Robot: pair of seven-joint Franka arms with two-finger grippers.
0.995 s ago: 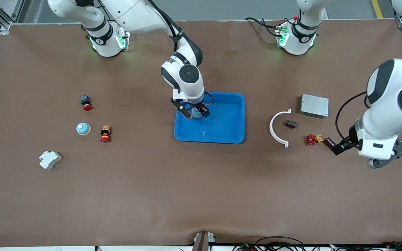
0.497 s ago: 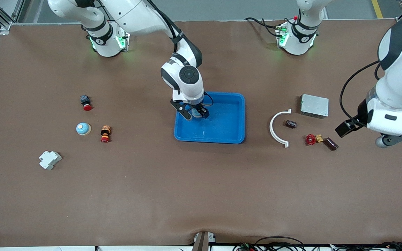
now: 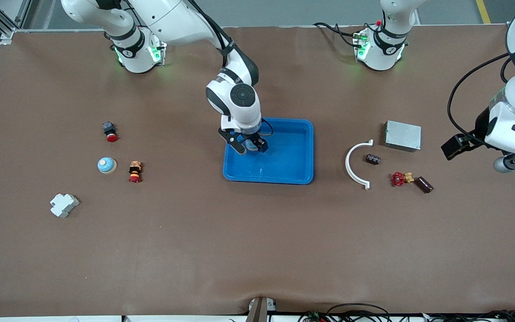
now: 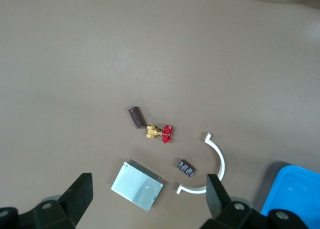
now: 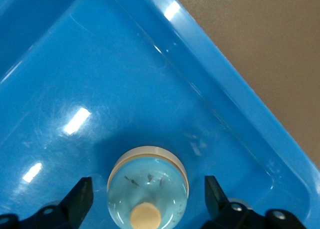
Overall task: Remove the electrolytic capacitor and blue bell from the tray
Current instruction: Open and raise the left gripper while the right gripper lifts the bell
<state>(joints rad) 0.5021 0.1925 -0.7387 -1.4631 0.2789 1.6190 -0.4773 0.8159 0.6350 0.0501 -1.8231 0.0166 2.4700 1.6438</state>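
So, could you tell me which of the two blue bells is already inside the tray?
The bell between the right gripper's open fingers, sitting on the blue tray's floor. The other bell sits on the bare table toward the right arm's end, beside a small figurine.

Blue tray (image 5: 235, 124), glossy floor with light glints, one rounded corner and rim in frame, brown table (image 5: 270, 44) alongside; pale blue bell (image 5: 148, 181), cream base ring, tan button on top, resting on tray floor between spread dark fingertips (image 5: 77, 201), clear of both
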